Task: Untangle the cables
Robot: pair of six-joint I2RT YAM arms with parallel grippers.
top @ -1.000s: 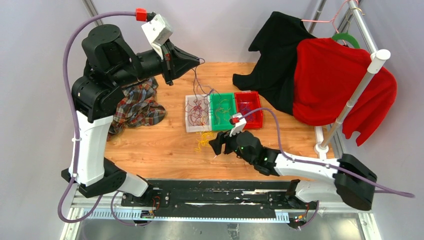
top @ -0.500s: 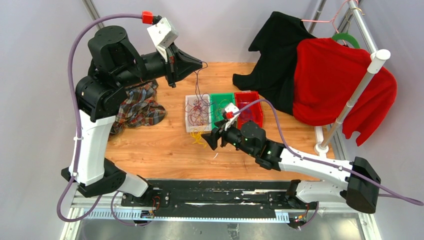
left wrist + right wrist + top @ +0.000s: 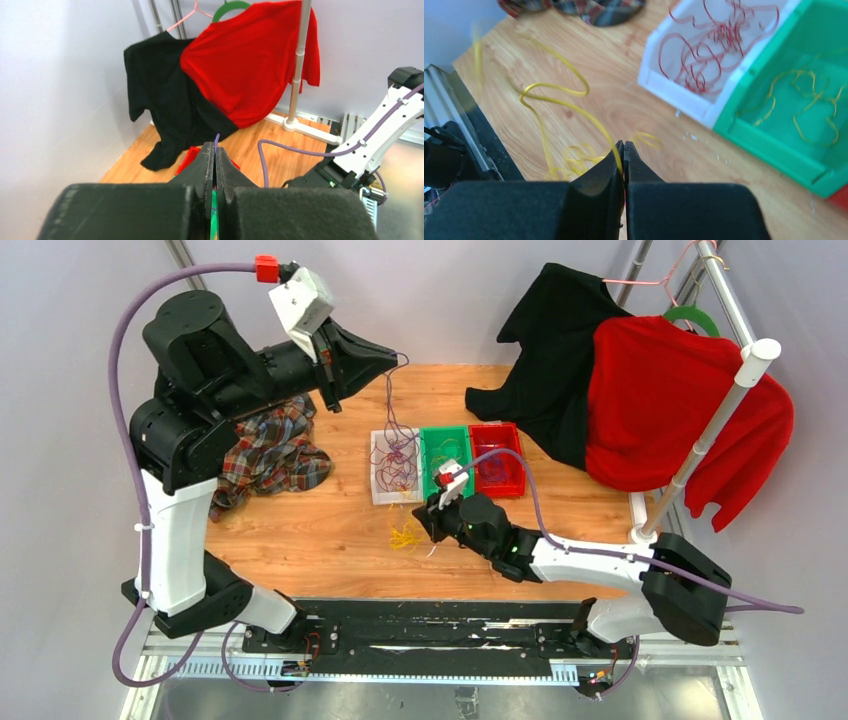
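Though unclear overhead — right gripper (image 3: 624, 146) pinches yellow cable (image 3: 589, 119).

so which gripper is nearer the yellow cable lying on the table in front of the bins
Right. The right gripper is shut on the yellow cable, low over the table. The left gripper is raised beyond the white bin, pinching a purple cable.

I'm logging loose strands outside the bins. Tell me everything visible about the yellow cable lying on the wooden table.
The thin yellow cable looks like glossy plastic-coated wire. It lies in loose, springy loops and a small tangle on the wooden table, just in front of the white plastic bin and outside it. One strand runs up into the right tool, whose black jaws are shut on it.
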